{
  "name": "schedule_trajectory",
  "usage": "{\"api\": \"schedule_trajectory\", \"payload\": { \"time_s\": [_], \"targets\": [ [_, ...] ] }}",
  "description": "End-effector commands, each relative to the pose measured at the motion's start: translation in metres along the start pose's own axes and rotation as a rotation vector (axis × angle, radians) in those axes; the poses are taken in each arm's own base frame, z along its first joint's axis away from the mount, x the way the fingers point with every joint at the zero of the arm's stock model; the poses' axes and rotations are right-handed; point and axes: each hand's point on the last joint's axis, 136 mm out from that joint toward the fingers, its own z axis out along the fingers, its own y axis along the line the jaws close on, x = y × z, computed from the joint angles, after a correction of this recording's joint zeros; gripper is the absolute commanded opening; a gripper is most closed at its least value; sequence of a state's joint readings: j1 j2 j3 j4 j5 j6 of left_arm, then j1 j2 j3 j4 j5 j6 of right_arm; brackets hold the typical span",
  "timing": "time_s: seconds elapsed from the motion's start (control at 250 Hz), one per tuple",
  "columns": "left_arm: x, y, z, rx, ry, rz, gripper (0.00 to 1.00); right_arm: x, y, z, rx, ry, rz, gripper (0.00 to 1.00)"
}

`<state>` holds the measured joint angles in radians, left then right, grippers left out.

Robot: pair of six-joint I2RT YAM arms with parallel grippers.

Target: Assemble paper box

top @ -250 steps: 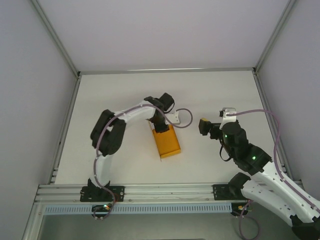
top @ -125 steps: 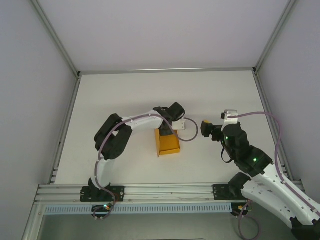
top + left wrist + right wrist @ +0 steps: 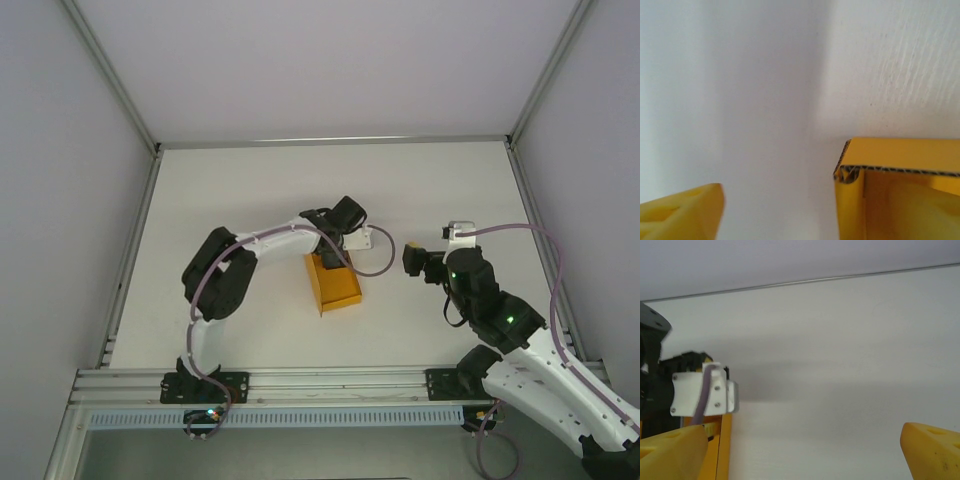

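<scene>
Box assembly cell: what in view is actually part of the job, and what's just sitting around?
Part of the job:
- paper box, orange-yellow card, lying on the table
- left gripper, open, at the box's far end
- right gripper, open, off to the box's right

Just surroundings:
- white table
- enclosure walls
- aluminium rail at the near edge

Pale walls point(image 3: 330, 60) enclose a white table point(image 3: 250, 190) with an aluminium rail point(image 3: 320, 380).
</scene>
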<state>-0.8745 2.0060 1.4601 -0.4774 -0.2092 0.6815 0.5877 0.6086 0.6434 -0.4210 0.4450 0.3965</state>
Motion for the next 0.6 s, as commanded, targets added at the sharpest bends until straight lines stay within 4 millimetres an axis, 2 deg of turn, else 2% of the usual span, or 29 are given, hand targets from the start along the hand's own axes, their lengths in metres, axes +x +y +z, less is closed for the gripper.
{"api": "schedule_trajectory", "payload": {
  "time_s": [0.0,0.092,0.224,0.339,0.455,0.595],
  "targets": [
    [-0.026,0.022,-0.050,-0.047,-0.136,-0.011,1.00,0.006,0.000,0.001,-0.009,0.032,0.001,1.00],
    [-0.031,0.026,-0.069,-0.059,-0.190,-0.018,1.00,0.006,0.001,0.005,-0.014,0.051,0.003,1.00],
    [-0.034,0.040,-0.100,-0.073,-0.270,-0.071,1.00,0.003,0.015,0.017,-0.068,0.077,-0.056,1.00],
    [-0.028,0.056,-0.115,-0.056,-0.334,-0.151,1.00,0.000,0.020,0.033,-0.064,0.134,-0.068,1.00],
    [-0.020,0.062,-0.114,0.008,-0.375,-0.220,1.00,-0.002,0.035,0.046,-0.114,0.166,-0.091,1.00],
    [-0.006,0.065,-0.091,0.081,-0.368,-0.304,1.00,0.001,0.041,0.053,-0.123,0.208,-0.089,1.00]
  ]
}}
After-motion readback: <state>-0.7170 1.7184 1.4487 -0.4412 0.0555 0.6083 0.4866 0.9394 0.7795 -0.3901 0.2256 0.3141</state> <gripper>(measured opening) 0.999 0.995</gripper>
